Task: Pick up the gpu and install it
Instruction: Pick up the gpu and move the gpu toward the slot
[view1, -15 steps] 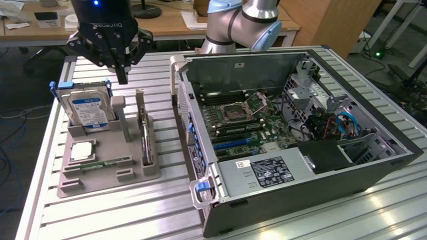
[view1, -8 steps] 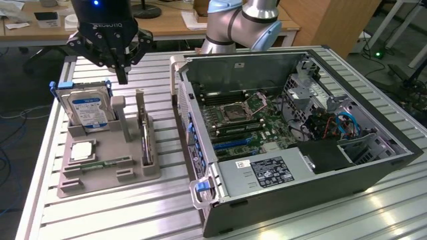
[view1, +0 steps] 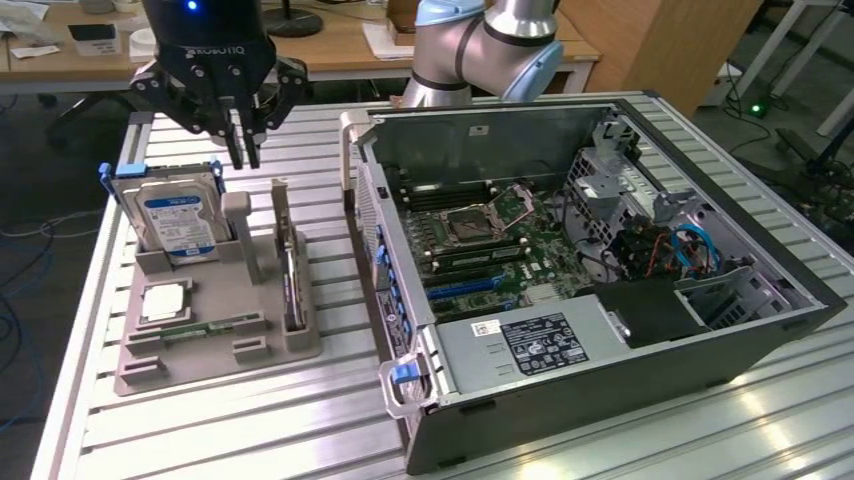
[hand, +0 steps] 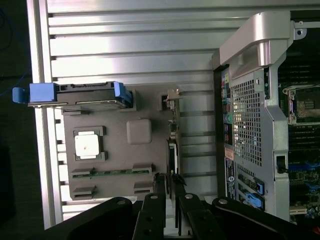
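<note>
Gripper (view1: 247, 152) is shown nearly closed and empty. Gpu (view1: 291, 290), stood on edge, is seen lower down, its long axis in line with the finger gap.

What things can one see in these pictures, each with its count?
gpu: one, dark with pale bracket, on edge in the holder
hard drive: one, silver, blue-white label, upright in the holder
processor chip: one, silvery, flat in the holder
memory stick: one, green, on edge in the holder
holder: one, grey, on the table
computer case: one, dark, open, exterior view's right
table: one, silvery slats
gripper: one, black, above the holder
arm: one, grey-blue, behind the case
</note>
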